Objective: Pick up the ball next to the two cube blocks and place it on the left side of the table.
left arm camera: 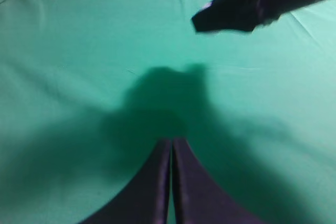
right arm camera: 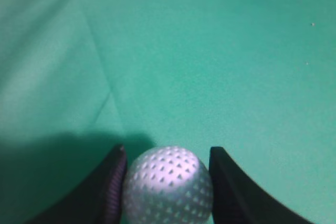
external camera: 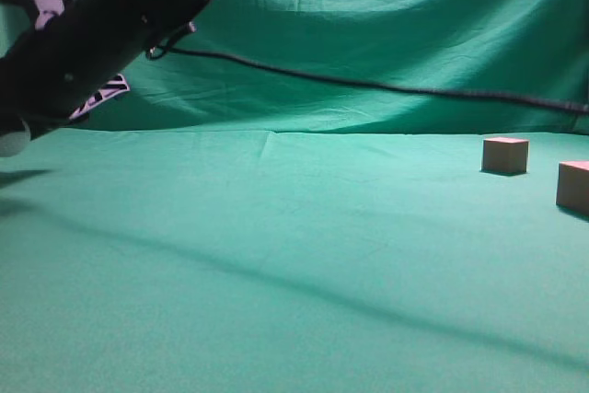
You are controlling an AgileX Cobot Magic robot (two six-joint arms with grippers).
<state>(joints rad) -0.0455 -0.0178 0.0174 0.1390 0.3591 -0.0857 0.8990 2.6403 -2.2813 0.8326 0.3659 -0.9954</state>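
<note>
ball (right arm camera: 168,184) clamped in R gripper (right arm camera: 167,182) | L gripper (left arm camera: 171,145) fingers together, empty | cubes (external camera: 505,155) far right on table (external camera: 276,255)

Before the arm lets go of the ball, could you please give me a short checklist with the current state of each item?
1. Ball sits between the right gripper fingers: ok.
2. Ball is carried to the left edge of the exterior view, far from the two cube blocks: ok.
3. Ball touching the table: cannot tell; a shadow lies below it.
4. Cloth under the ball free of objects: ok.
5. Left gripper shut, holding nothing: ok.
6. Left gripper clear of the right arm: ok, apart.
</note>
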